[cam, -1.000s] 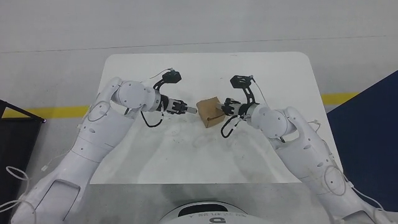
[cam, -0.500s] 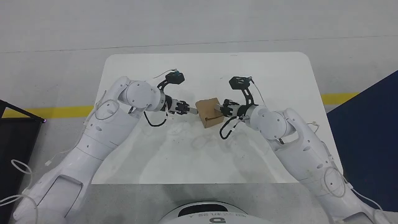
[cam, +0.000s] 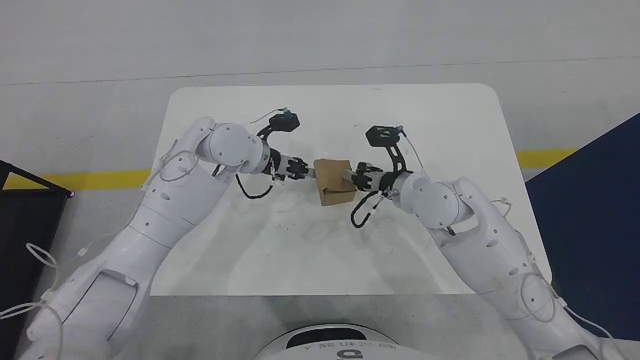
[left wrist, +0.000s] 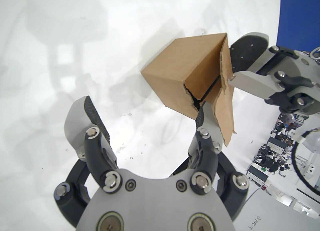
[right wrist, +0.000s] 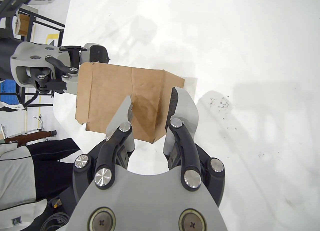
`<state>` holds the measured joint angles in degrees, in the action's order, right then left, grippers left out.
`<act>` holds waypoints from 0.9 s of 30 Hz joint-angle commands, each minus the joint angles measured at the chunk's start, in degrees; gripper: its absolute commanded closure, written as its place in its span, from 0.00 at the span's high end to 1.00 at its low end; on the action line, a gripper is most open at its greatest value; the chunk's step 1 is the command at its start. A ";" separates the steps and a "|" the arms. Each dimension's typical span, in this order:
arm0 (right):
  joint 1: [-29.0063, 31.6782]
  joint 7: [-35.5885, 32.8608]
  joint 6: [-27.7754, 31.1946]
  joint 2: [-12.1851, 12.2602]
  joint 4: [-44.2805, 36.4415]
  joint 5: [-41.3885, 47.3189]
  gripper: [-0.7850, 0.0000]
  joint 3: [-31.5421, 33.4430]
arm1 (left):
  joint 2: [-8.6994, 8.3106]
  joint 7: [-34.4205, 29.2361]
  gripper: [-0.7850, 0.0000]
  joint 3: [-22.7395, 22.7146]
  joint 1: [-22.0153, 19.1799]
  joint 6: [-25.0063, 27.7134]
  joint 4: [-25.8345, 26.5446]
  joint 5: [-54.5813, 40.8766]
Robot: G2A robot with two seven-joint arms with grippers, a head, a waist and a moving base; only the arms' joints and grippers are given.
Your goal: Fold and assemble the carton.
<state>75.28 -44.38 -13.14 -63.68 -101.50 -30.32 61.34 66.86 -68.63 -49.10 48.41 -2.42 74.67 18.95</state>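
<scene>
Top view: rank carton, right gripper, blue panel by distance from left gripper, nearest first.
1. carton: right beside the left gripper, mid-table.
2. right gripper: on the carton's far side.
3. blue panel: off the table, at the view's right edge.

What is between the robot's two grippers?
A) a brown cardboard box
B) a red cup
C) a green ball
A: a brown cardboard box is in the gap between the left gripper and the right gripper, over the white table.
</scene>
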 commanded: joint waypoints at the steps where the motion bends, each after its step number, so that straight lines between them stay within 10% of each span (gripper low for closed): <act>1: 0.03 -0.06 -0.11 -0.01 0.07 0.14 0.42 0.17 | -0.54 0.14 1.00 -1.45 0.87 -0.24 0.22 0.30; 11: -0.65 -0.49 -0.32 -0.27 0.72 -0.51 0.40 -0.67 | -3.04 -0.32 1.00 -8.70 5.75 0.79 6.88 -0.62; 27: -0.19 -0.64 -0.91 -0.51 0.64 1.22 0.42 -0.16 | -1.73 -0.21 1.00 -2.87 2.44 0.63 4.56 1.37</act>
<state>75.01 -44.98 -14.06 -64.19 -100.81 -29.31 61.10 65.06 -68.81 -52.22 51.02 -1.86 79.55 20.36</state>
